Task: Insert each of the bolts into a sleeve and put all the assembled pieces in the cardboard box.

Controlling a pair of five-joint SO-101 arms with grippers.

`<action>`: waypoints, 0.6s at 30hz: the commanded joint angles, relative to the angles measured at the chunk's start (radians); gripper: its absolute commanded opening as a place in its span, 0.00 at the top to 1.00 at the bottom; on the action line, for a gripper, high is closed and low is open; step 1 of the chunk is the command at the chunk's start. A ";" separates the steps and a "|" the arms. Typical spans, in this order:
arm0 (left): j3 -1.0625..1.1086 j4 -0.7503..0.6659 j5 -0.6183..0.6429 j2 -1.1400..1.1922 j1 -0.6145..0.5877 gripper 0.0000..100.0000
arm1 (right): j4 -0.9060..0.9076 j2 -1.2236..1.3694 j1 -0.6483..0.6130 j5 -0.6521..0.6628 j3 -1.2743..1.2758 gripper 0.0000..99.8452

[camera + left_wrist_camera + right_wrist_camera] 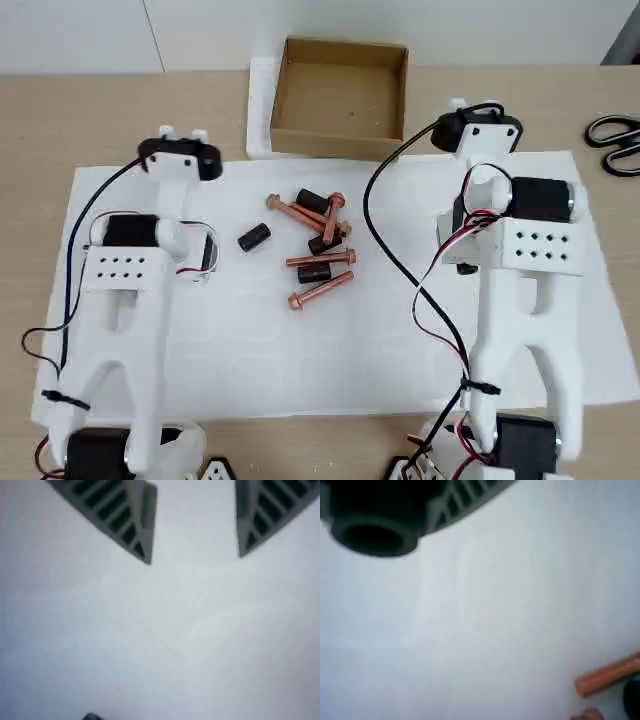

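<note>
Several copper bolts (320,260) and black sleeves (255,238) lie loose in the middle of the white sheet (250,350). The cardboard box (340,60) stands open beyond them, with nothing inside. My right gripper (466,262) is to the right of the pile, low over the sheet, shut on a black sleeve (375,530) with one finger (465,502) beside it. A bolt (610,676) lies at the edge of the pile. My left gripper (207,250) hangs left of the pile; its fingers stand open (194,557) over bare sheet with nothing between them.
A pair of scissors (615,140) lies on the wooden table at the far right. A white block (258,110) rests against the box's left side. Cables run along both arms.
</note>
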 commanded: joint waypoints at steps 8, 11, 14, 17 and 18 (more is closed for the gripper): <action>-0.262 0.049 0.023 0.371 0.190 0.89 | 0.030 -0.042 0.008 0.000 -0.061 1.00; -0.325 0.032 0.012 0.397 0.215 0.89 | 0.030 -0.038 0.008 -0.002 -0.058 1.00; -0.389 -0.031 0.012 0.407 0.203 0.89 | 0.035 -0.038 0.008 -0.015 -0.057 1.00; -0.453 -0.057 0.106 0.437 0.203 0.89 | 0.035 -0.036 0.008 -0.021 -0.057 1.00; -0.478 -0.057 0.153 0.459 0.201 0.89 | 0.035 -0.036 0.008 -0.023 -0.057 1.00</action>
